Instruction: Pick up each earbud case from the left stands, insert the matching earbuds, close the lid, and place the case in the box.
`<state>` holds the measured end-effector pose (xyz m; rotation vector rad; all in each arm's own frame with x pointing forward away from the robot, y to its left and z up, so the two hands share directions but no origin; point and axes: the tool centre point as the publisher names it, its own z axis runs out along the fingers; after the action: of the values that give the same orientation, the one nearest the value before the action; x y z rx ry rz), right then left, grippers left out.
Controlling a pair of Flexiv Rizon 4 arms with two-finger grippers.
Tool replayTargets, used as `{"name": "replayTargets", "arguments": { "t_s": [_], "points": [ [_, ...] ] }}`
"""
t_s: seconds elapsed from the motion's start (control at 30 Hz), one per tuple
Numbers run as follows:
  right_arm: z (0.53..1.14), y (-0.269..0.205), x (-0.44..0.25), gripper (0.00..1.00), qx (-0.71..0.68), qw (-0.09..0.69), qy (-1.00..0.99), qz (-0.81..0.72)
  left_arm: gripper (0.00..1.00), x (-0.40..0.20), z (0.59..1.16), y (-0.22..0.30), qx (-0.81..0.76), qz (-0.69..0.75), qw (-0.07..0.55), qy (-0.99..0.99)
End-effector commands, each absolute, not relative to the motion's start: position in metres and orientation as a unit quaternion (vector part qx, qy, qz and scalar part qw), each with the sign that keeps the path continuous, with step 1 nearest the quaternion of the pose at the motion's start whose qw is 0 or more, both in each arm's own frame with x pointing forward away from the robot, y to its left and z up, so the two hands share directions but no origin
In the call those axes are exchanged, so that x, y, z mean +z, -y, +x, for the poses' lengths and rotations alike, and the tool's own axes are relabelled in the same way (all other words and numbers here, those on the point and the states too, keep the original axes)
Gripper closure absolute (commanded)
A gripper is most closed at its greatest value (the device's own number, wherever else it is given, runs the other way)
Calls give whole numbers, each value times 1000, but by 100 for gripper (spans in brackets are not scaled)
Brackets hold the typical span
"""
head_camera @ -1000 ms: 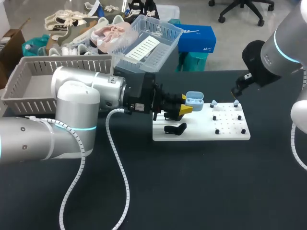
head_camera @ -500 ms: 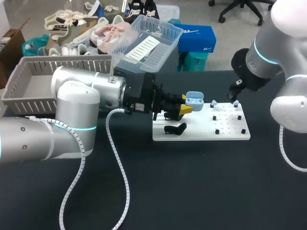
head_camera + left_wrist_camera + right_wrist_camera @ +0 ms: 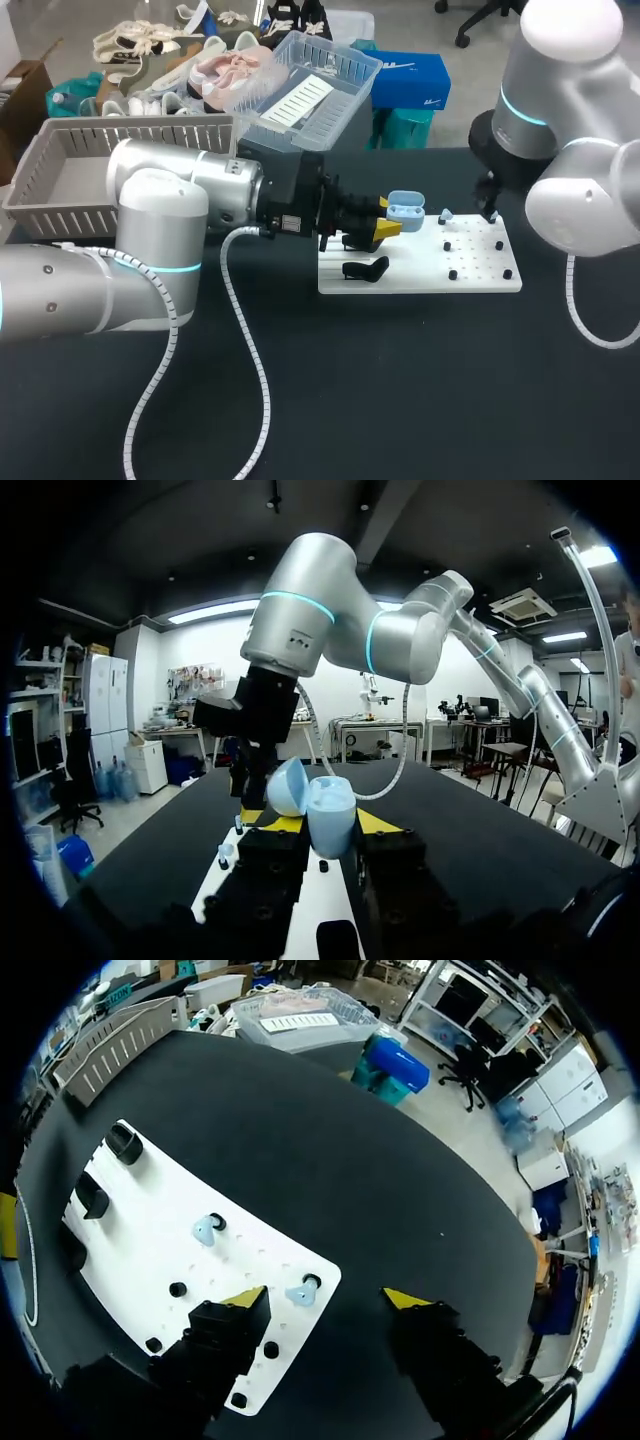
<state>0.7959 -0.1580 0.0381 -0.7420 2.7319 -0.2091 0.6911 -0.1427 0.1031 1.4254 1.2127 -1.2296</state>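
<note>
While pinched low on its body, head view, case [image 3: 405, 208]: light blue, lid tipped back, opening up; held by left gripper [image 3: 392, 224] over left part of white board [image 3: 480, 272], probably to present it for loading from above.
Head view, right gripper [image 3: 488, 205]: hanging over board's far right corner, just above one earbud [image 3: 492, 216]; fingers not readable from here.
Head view, second earbud [image 3: 445, 214]: on board, between case and first earbud.
Head view, stands [image 3: 365, 268]: black, on board's left part, under left gripper.
Head view, basket [image 3: 130, 125]: grey, slatted, far left behind left arm; judged to be the box, well apart from case.
Left wrist view, left gripper [image 3: 320, 825]: yellow tips pressed on case [image 3: 328, 815] from both sides; gripped low, likely to keep opening free.
Left wrist view, lid [image 3: 285, 786]: swung open, toward right arm ahead.
Right wrist view, right gripper [image 3: 328, 1298]: fingers spread wide, touching nothing; earbud [image 3: 298, 1292] below, nearer one finger than the other.
Step, judged: fetching first earbud; small sideways centring probably needed before closing, to avoid knocking it off the board corner.
</note>
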Motion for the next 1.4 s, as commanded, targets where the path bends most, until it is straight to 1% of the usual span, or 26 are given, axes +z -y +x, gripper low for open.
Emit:
{"name": "replayTargets", "arguments": {
  "t_s": [0.03, 0.4, 0.5, 0.8, 1.07, 1.27, 1.4],
  "points": [
    [800, 154, 34, 39, -77, 136, -953, -261, 100, 103, 691, 143, -493, 573, 436, -488],
    [799, 151, 27, 42, -85, 123, -951, -270, 100, 103, 691, 143, -493, 573, 436, -488],
    [799, 153, 25, 42, -87, 121, -952, -268, 100, 103, 691, 143, -493, 573, 436, -488],
    [796, 153, 22, 53, -95, 118, -950, -272, 100, 103, 691, 143, -493, 573, 436, -488],
    [795, 153, 20, 55, -97, 117, -950, -273, 100, 103, 691, 143, -493, 573, 436, -488],
    [794, 152, 18, 60, -97, 114, -950, -274, 100, 103, 691, 143, -493, 573, 436, -488],
    [794, 152, 18, 66, -97, 113, -950, -274, 100, 103, 691, 143, -493, 573, 436, -488]
  ]
}}
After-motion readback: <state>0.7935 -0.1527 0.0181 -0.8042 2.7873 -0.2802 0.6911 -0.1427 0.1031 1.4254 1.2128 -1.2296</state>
